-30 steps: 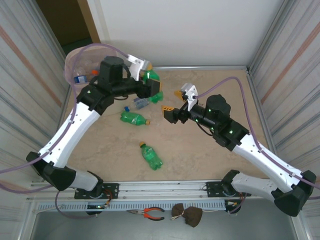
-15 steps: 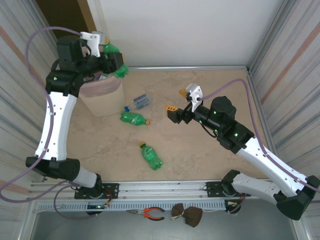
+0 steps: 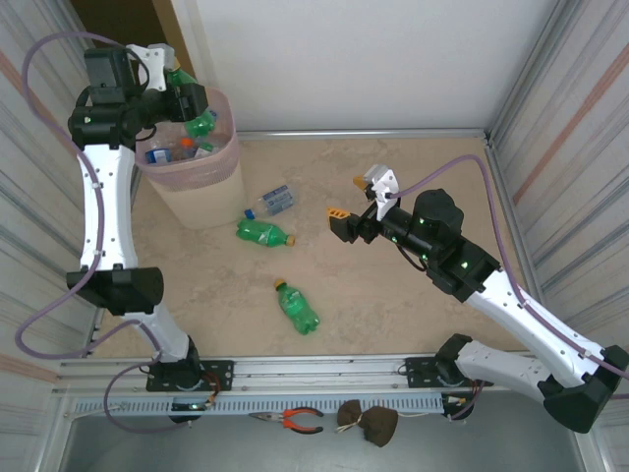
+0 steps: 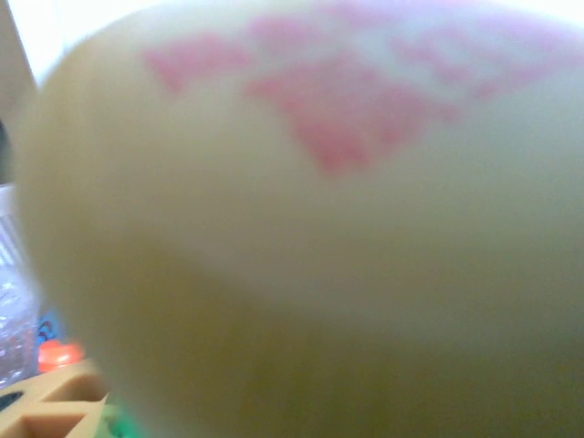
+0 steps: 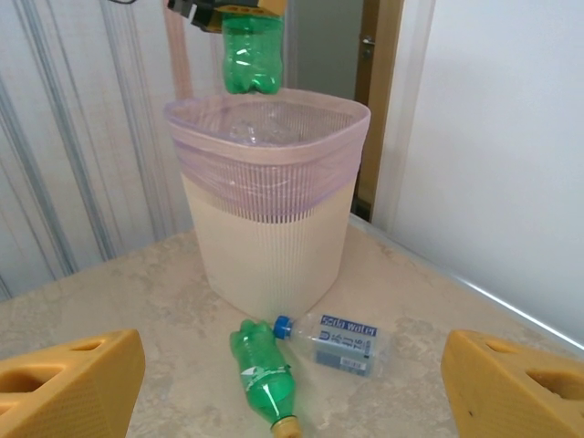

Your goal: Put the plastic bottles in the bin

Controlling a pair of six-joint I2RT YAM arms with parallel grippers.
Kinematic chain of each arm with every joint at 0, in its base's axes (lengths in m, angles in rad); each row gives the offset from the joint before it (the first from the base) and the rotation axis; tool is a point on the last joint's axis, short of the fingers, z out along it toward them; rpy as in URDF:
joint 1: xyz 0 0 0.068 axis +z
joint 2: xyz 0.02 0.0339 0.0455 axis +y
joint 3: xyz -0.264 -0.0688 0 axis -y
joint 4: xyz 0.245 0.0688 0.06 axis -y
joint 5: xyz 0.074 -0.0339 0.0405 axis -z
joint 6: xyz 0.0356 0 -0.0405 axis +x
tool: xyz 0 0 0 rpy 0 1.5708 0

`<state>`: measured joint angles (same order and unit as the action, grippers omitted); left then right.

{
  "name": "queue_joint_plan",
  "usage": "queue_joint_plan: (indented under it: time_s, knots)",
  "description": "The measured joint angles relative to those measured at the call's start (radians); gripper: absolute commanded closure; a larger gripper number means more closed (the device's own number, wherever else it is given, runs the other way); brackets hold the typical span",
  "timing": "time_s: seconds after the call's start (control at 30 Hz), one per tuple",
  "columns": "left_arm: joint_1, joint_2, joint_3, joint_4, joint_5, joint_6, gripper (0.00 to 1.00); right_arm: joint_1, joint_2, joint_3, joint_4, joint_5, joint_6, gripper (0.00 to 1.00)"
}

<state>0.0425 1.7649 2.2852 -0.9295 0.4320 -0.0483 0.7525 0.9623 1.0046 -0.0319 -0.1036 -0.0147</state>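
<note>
The bin (image 3: pixel 197 187), beige with a pink liner, stands at the table's back left with several bottles (image 3: pixel 162 152) inside. My left gripper (image 3: pixel 190 100) is raised over its mouth, shut on a green bottle (image 3: pixel 201 124). In the right wrist view that green bottle (image 5: pixel 251 55) hangs upright just above the bin's rim (image 5: pixel 265 123). On the table lie a clear blue-labelled water bottle (image 3: pixel 277 200) (image 5: pixel 342 339) and two green bottles (image 3: pixel 263 232) (image 3: pixel 297 307). My right gripper (image 3: pixel 346 200) (image 5: pixel 294 370) hovers open mid-table, facing the bin, holding nothing.
Corrugated walls close in on the left and right sides, and a white wall stands behind. Pliers (image 3: pixel 295 420) and a brown lump (image 3: pixel 369 423) lie below the front rail. A metal rim (image 3: pixel 373 132) runs along the table's back edge.
My left arm has swung up and to the left from the table's middle, carrying the green bottle over the bin. The right gripper drifted slightly right and stayed open.
</note>
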Motion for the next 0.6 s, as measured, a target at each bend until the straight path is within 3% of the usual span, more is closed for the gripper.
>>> queue_joint_plan:
  time_s: [0.23,0.6]
  knots:
    - [0.003,0.105,0.111,-0.128,-0.088,0.069,0.42,0.0,0.0,0.0,-0.008,0.002,-0.002,0.16]
    - [0.003,0.235,0.119,-0.254,-0.166,0.122,0.42,0.0,0.0,0.0,-0.023,0.006,-0.002,0.16]
